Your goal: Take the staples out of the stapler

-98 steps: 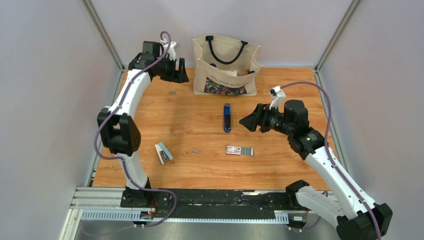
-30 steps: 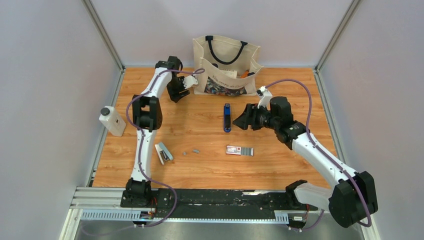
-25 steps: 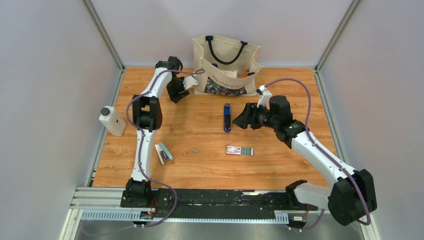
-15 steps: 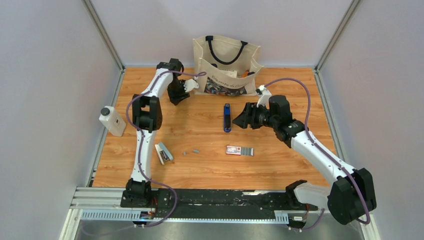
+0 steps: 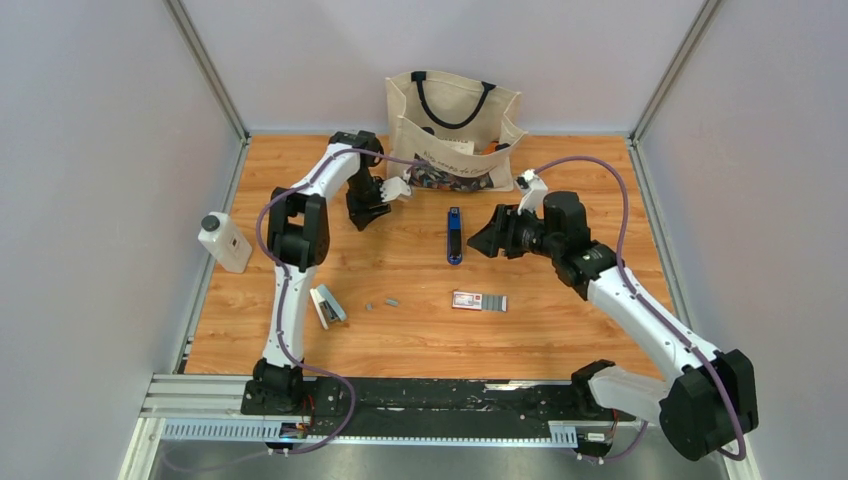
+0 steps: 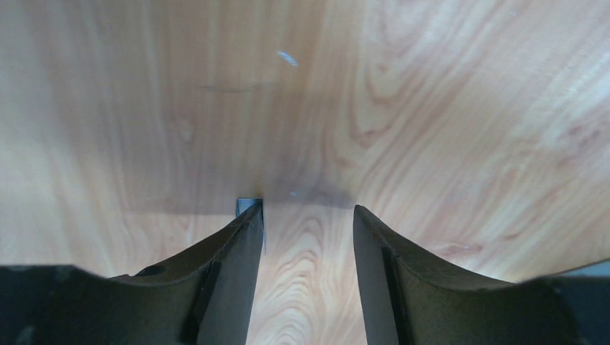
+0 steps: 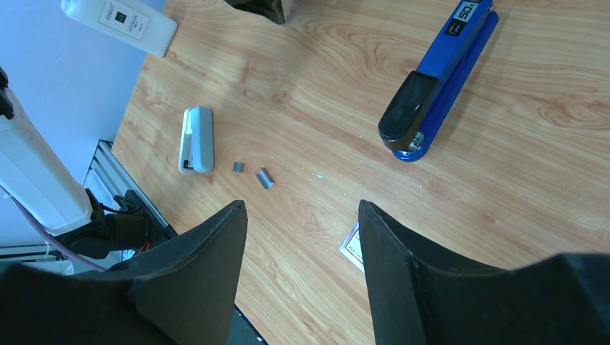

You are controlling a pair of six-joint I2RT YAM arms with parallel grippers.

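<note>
The stapler (image 5: 455,236) lies shut and flat near the middle of the bench (image 5: 400,345), its length running from 12 to 6 o'clock. At its 3 o'clock, near but apart, the right claw (image 5: 478,242) hangs released, with nothing between its fingers. At the stapler's 10 o'clock the left claw (image 5: 365,218) points down at bare wood, also released. A small grey piece (image 6: 249,207) shows at one fingertip; I cannot tell whether they touch. Loose staples (image 5: 389,301) lie at the stapler's 7 o'clock.
</note>
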